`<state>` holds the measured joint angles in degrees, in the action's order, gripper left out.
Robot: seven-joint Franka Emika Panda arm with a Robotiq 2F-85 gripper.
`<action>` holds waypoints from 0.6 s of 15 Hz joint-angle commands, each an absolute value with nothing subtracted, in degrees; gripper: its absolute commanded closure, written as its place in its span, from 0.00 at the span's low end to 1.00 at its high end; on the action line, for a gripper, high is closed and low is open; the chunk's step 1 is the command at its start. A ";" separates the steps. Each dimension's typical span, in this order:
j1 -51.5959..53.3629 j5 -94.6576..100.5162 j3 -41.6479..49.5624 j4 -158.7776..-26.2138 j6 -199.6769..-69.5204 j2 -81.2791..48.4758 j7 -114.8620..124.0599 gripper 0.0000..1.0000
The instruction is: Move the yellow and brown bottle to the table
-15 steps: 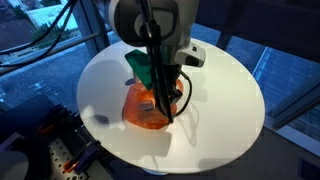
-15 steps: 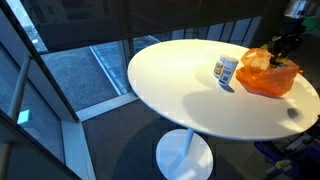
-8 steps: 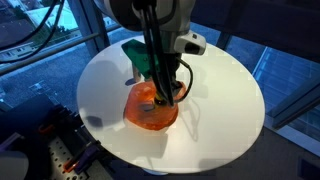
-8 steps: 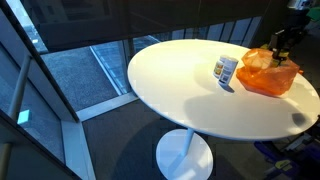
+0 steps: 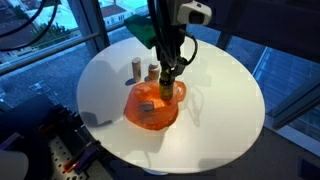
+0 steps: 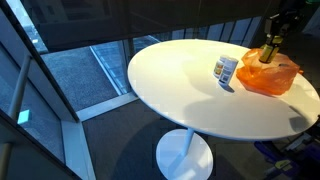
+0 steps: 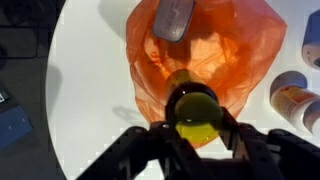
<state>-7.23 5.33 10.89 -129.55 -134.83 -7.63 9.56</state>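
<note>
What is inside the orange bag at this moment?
A grey object lies inside the orange bag. The yellow and brown bottle, gripped by the hand, hides part of the bag beneath it.

In the pincer point(image 7: 198, 128), the yellow and brown bottle point(image 7: 195, 106) above orange bag point(image 7: 252, 50)

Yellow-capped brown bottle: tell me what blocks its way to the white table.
The orange translucent bag, directly beneath the yellow-capped brown bottle; two pale small bottles stand beside it on the table.
</note>
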 commanded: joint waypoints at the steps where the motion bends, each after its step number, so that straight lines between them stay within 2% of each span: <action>1: -7.73 5.36 11.00 -124.81 -130.77 -7.48 12.46 0.80; 9: -10.45 4.87 13.15 -116.57 -125.82 -9.22 14.78 0.80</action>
